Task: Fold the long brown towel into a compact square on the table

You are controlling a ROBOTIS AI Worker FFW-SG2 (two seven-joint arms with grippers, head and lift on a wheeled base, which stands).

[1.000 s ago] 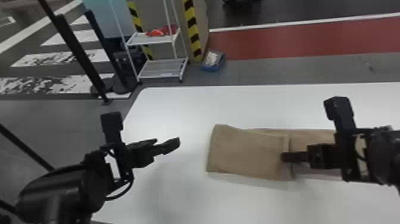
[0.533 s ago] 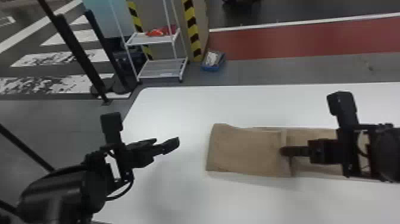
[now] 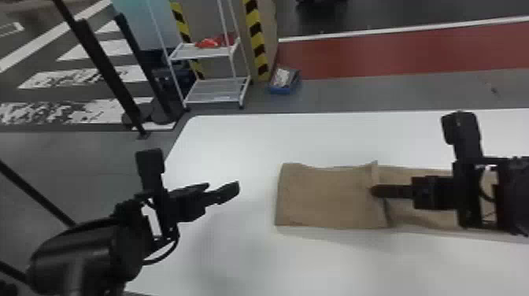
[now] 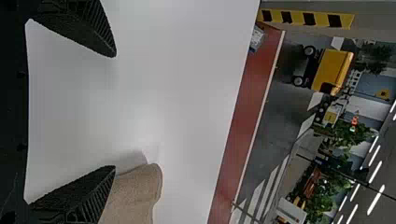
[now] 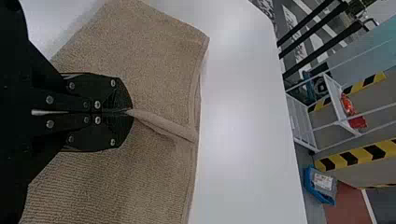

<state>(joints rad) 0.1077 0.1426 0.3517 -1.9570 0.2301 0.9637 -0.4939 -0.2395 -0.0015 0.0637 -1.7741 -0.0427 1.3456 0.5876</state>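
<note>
Long brown cloth towel (image 3: 322, 197) part-folded, flat black right fingers (image 5: 122, 95) pinching its edge, left fingers (image 4: 88, 28) spread; square unfinished.

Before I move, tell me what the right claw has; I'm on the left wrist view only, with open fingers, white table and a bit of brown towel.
Observer: The right wrist view shows the right claw shut on a raised ridge of the towel.

Operator: Give me the lie of that towel.

Observer: In the head view, it runs on rightward from its folded part, passing beneath the right arm.

Operator: Now place my own side against it.

Observer: By the head view, the left claw is over the table, off to the left of the towel's folded part and apart from it.
</note>
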